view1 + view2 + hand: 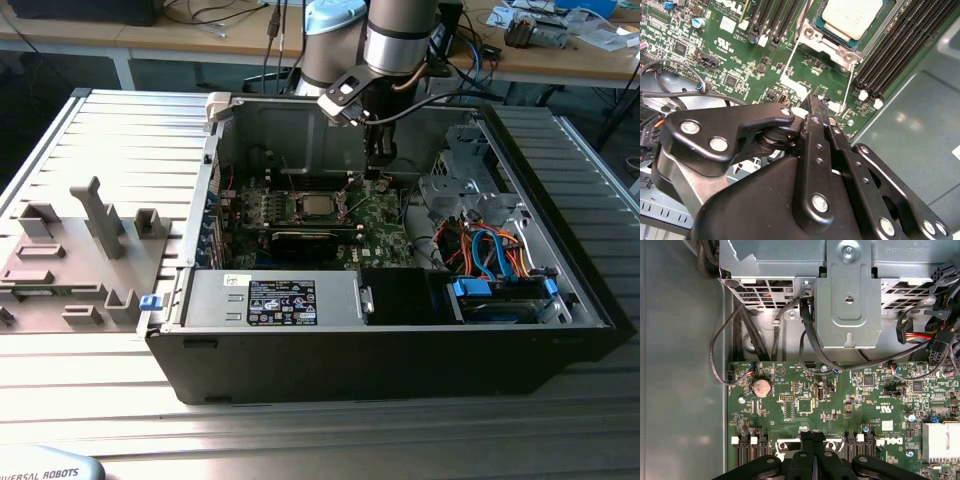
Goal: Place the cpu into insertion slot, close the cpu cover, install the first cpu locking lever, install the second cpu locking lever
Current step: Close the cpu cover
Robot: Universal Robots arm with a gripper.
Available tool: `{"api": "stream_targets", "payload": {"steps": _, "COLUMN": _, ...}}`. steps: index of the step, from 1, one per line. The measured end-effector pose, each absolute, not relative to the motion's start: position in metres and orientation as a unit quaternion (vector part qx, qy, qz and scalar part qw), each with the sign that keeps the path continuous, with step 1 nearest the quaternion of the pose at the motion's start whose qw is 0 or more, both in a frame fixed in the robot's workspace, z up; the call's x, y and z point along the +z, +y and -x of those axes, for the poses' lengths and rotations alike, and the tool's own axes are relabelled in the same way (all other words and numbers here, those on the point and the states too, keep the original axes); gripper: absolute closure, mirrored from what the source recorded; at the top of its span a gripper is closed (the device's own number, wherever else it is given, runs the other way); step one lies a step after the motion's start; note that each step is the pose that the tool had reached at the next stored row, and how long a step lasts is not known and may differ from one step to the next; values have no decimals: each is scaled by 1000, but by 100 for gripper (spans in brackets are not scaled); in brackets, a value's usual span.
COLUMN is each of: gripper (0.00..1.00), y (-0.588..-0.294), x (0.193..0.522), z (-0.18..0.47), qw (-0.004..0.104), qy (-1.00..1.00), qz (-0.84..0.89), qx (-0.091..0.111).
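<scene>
The cpu (852,17) was found sitting in the insertion slot (812,35), and the gripper (812,102) was parked just beside it over the board (740,55), fingers squeezed together.

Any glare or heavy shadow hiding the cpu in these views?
Second wrist view: cpu top looks pale, washed by light; bright patch on the grey metal panel. Exterior view: case interior shaded, cpu visible as a light square. First wrist view: even light, faint sheen on the grey metal panel.
</scene>
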State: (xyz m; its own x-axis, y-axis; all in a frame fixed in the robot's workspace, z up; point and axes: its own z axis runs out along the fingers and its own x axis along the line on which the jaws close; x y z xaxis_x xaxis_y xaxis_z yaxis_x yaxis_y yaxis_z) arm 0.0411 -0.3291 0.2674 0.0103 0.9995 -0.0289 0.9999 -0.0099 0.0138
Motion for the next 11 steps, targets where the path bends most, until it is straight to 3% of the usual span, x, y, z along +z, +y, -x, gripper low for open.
{"api": "stream_targets", "payload": {"steps": 11, "gripper": 89, "y": -329, "x": 267, "z": -44, "qw": 15, "qy": 703, "qz": -711, "qx": -5}}
